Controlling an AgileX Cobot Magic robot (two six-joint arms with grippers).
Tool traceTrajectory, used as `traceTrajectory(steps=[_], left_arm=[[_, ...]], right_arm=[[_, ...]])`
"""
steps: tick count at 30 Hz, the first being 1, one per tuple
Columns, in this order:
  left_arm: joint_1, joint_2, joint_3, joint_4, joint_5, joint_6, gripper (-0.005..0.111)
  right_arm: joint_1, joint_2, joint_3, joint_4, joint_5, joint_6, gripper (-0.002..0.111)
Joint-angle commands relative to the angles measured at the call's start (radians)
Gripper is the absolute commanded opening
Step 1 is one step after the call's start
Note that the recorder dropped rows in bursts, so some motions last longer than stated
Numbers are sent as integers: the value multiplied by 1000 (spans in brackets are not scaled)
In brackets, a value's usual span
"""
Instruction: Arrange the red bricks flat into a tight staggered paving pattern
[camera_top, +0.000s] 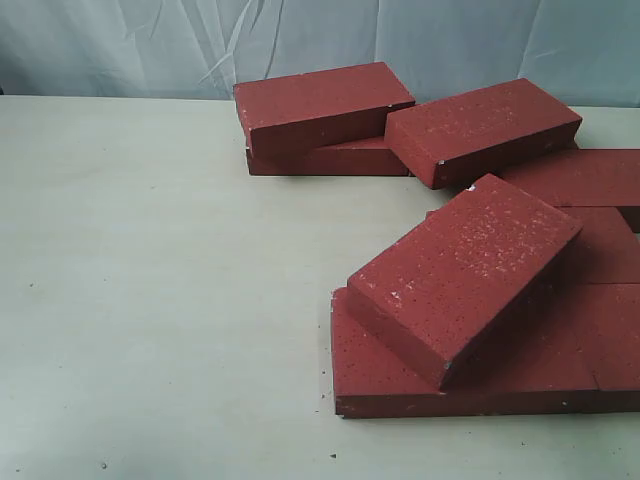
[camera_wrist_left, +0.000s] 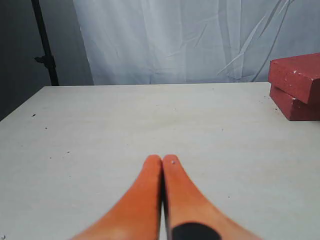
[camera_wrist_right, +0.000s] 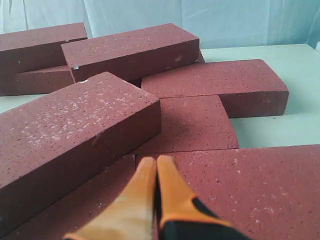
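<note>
Left gripper (camera_wrist_left: 162, 159): I am holding it fully closed, its orange fingers (camera_wrist_left: 142, 192) pressing tip to tip with nothing between them. It is pointing out over the pale desk (camera_wrist_left: 125, 125). The red bricks (camera_wrist_left: 296, 87) are lying well apart from it; only a stacked pair is showing, towards the far edge of the desk.

Right gripper (camera_wrist_right: 156, 160): I am holding it closed too, fingers together and gripping nothing. It is pointing out high over the brick cluster. A flat brick (camera_wrist_right: 250, 190) is lying below and beyond its tips; the tips are not touching it. Beside that brick, a tilted brick (camera_wrist_right: 75, 130) is leaning across the flat ones, one end raised.

From the exterior view, the tilted brick is resting askew on a base brick (camera_top: 400, 380) at the near right of the desk. Beyond it, more bricks are lying flat side by side towards the right edge. Further back, a second leaning brick (camera_top: 485, 128) is propping one end on its neighbours. Farthest back, an upper brick (camera_top: 320, 105) is sitting slightly skewed on a lower brick (camera_top: 330, 160). A pale blue sheet (camera_top: 120, 45) is hanging behind the desk.
</note>
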Motion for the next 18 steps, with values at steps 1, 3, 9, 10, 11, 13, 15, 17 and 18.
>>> traceTrajectory(steps=[1, 3, 9, 10, 11, 13, 15, 17, 18], left_arm=[[0, -5, 1, 2, -7, -5, 0], [0, -5, 1, 2, -7, -5, 0], [0, -5, 1, 2, -7, -5, 0], [0, -5, 1, 2, -7, -5, 0], [0, -5, 1, 2, -7, -5, 0], [0, -5, 1, 2, -7, -5, 0], [0, -5, 1, 2, -7, -5, 0], [0, -5, 1, 2, -5, -5, 0], [0, -5, 1, 2, -5, -5, 0]], right_arm=[[-5, -8, 2, -14, -17, 1, -1], [-5, -8, 2, -31, -19, 1, -1], [-5, -8, 2, 243, -242, 14, -1], [-5, -8, 2, 312, -293, 4, -1], [-5, -8, 2, 347, -377, -9, -1], [-5, -8, 2, 397, -500, 13, -1], [-5, -8, 2, 487, -590, 48, -1], [-5, -8, 2, 523, -627, 122, -1], [-5, -8, 1, 519, -617, 158, -1]])
